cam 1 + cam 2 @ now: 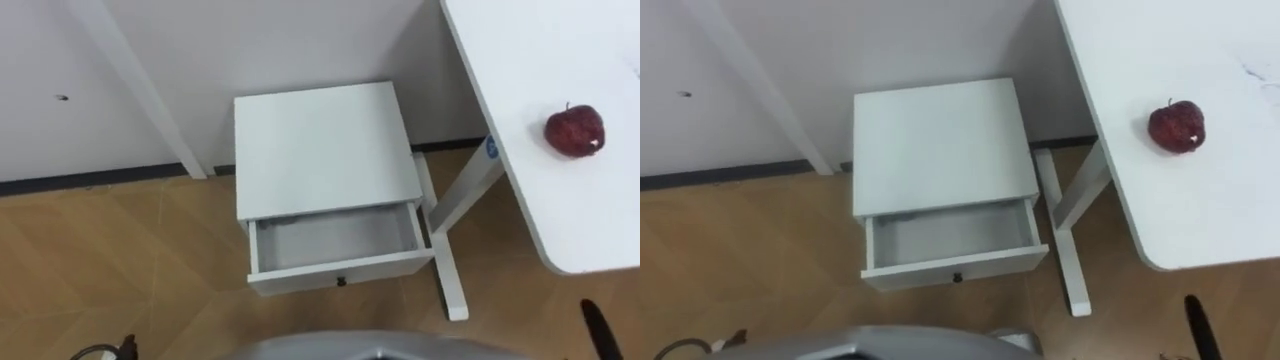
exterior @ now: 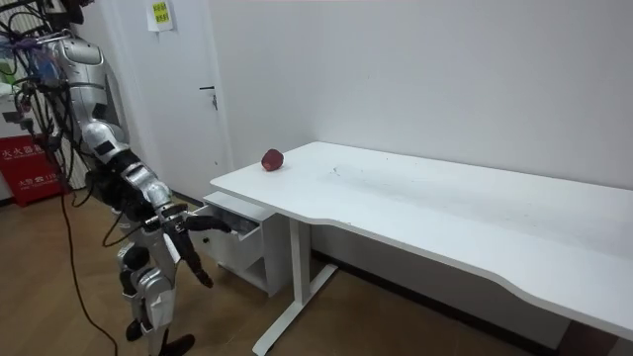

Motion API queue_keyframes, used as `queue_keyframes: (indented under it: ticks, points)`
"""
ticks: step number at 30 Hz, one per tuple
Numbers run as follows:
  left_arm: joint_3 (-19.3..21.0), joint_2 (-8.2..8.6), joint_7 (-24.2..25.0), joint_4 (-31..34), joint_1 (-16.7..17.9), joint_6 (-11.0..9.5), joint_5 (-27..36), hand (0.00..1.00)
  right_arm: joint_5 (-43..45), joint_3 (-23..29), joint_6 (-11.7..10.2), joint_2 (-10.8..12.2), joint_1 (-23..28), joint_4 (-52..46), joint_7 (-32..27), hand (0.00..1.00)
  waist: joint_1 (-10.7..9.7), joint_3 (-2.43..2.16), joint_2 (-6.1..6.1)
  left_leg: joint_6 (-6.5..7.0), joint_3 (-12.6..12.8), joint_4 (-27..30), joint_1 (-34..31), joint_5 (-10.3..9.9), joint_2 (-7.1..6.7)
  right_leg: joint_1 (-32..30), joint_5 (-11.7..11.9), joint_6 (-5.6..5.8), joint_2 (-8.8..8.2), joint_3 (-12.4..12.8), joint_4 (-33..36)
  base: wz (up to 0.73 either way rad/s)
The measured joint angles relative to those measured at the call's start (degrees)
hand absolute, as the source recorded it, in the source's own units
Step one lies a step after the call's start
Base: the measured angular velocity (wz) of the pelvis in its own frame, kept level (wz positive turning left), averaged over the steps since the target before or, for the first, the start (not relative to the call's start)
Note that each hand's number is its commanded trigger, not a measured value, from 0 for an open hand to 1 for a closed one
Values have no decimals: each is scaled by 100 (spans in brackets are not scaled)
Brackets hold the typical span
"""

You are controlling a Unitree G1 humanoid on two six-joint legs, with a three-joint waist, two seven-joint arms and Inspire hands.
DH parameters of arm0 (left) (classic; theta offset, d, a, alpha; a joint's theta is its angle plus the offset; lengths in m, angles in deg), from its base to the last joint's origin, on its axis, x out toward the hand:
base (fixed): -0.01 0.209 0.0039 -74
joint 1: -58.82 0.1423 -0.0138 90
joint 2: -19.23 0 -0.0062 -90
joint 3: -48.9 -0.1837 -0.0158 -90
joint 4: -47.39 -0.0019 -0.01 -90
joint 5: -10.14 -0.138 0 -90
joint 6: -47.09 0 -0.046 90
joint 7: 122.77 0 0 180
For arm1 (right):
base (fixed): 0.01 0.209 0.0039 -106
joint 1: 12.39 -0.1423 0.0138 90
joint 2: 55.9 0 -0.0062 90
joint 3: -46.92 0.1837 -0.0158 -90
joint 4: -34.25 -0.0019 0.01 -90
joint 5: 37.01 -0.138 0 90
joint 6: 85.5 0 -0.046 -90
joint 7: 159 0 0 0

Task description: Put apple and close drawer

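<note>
Drawer (image 1: pixel 335 238) of the white nightstand (image 1: pixel 320 140) is seen pulled out and bare, ready for loading. Further right, the apple (image 1: pixel 574 130) is found resting on the desk (image 1: pixel 520 60) near its edge, untouched. Lower right, the right hand (image 1: pixel 595 328) is held released, grasping nothing, presumably ahead of the reach.

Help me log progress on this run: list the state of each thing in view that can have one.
drawer: pulled open, nothing inside.
apple: resting stem up on the table, near its edge, not held.
right hand: open, fingers straight, holding nothing, low in front of the drawer.
</note>
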Motion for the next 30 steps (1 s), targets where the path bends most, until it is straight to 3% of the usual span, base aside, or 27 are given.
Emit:
queue_keyframes:
  ticks: [9, 12, 17, 20, 27, 30]
  points:
    - [11, -95, -55, 197, 18, -119, -4, 0, -79, 597, -499, -197, -49, -1860, -1481, 0, -143, -13, -67, 5, 30, -35, -63, 4, 3, -116, 9, 8, 7, 34, 72, -1]
    - [11, -89, -55, 460, 62, -131, -20, 0, 958, 616, -643, -225, -43, -2762, -2171, 0, -125, -10, -62, 5, 36, -39, -125, 5, 7, -182, 9, 9, 8, 22, 98, 0]
    - [11, -92, -22, 467, 83, -270, -3, 0, 2729, 624, -872, -560, -144, -3809, -3216, 0, -84, -12, -60, 5, 32, -6, -192, 5, 10, -247, 10, 9, 8, 14, 107, 0]
    - [-3, -90, -8, 426, 73, -313, -7, 0, 3716, 619, -1008, -580, -163, -4328, -3595, 0, -25, -11, -38, 5, 27, 18, -245, 5, 19, -298, 12, 5, 16, 21, 112, 0]
    - [-42, -76, 80, 314, 3, -308, 1, 0, 4703, 317, -1031, -750, -253, -4608, -3716, 0, 234, 14, -21, 5, 76, -44, -218, 5, 28, -352, 13, 4, 19, 52, 161, -4]
    - [-115, -86, 232, 341, 36, -306, -16, 0, 5121, -35, -977, -808, -242, -4590, -3440, 0, 291, 14, -21, 4, 65, -28, -229, 6, 35, -345, 13, 4, 22, 29, 158, 0]
